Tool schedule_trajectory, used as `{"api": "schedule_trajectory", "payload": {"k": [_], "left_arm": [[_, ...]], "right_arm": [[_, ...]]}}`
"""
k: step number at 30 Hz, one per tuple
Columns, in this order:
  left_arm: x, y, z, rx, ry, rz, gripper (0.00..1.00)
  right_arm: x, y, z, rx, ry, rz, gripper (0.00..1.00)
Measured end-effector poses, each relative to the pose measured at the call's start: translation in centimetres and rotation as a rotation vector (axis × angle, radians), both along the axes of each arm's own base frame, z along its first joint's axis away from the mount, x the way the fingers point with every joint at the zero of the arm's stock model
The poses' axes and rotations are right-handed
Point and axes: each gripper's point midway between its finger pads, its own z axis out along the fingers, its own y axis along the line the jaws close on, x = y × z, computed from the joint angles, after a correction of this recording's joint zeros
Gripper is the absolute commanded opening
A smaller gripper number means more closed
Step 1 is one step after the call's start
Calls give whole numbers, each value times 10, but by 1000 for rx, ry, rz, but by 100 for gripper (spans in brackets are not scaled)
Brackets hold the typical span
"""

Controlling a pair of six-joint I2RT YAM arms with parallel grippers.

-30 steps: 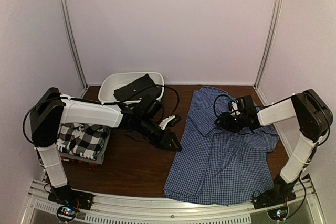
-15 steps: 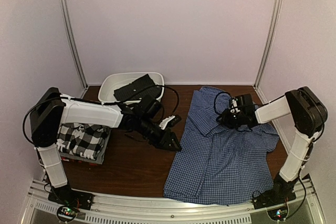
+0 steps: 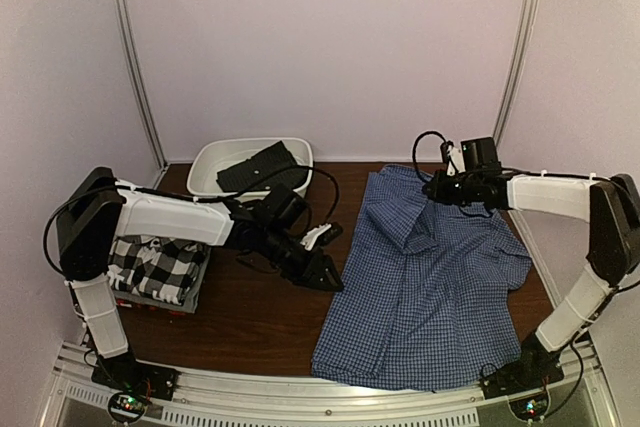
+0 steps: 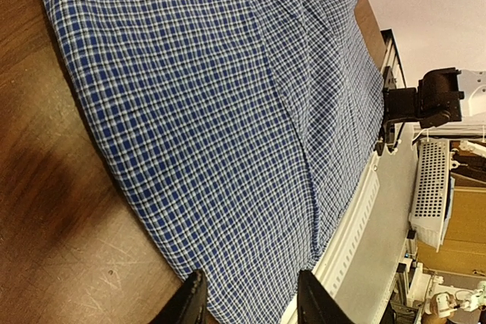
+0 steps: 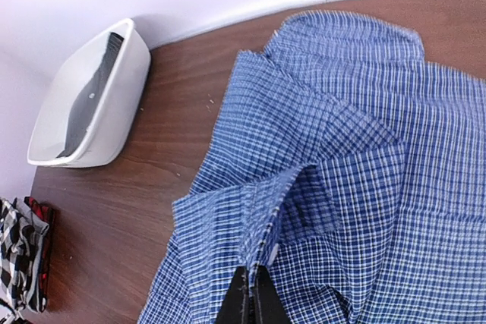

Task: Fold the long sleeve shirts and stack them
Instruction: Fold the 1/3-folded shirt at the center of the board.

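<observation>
The blue-and-white check shirt lies spread over the right half of the table. My right gripper is near its far end, shut on a raised fold of the cloth; the right wrist view shows the cloth pinched between the closed jaws of that gripper. My left gripper hovers open at the shirt's left edge. In the left wrist view this gripper has checked cloth showing between its spread fingers. A black-and-white plaid shirt lies folded on top of a stack at the left.
A white oval basin at the back left holds a dark garment. Bare brown table lies between the stack and the blue shirt. A metal rail runs along the near edge.
My right gripper closed on a fold of the blue shirt and moved toward the back of the table, drawing the cloth up with it. The left arm barely moved.
</observation>
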Motion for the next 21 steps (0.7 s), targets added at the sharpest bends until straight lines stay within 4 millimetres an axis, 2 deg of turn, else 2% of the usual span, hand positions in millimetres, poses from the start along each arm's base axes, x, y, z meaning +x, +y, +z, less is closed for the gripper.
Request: {"api": "schedule_trajectory", "payload": {"k": [2,5,7,9,12,15,18,21], "left_arm": [[1,0,0,1,-2,2,41],[2,1,0,2,-2,4,41],[3,1,0,2,-3,7,41],[4,2,0,2,-2,10,41],[6,3,-1,5,0,21,41],[11,5,-1,11,2,41,41],[17,12,-7,29,8,71,41],[20,19,-16,54,16,96,41]], "right_arm": [[-4,2,30,-22,-63,40,0],[-15,11,63,-61,-134,105,0],[-30,28,75,-89,-160,176,0],[-51,52,77,-111,-164,265,0],[-86,90,67,-134,-141,409,0],[-129,122,40,-163,-83,552,0],[-170,136,6,-200,-4,648,1],[-197,132,-28,-229,82,687,2]]}}
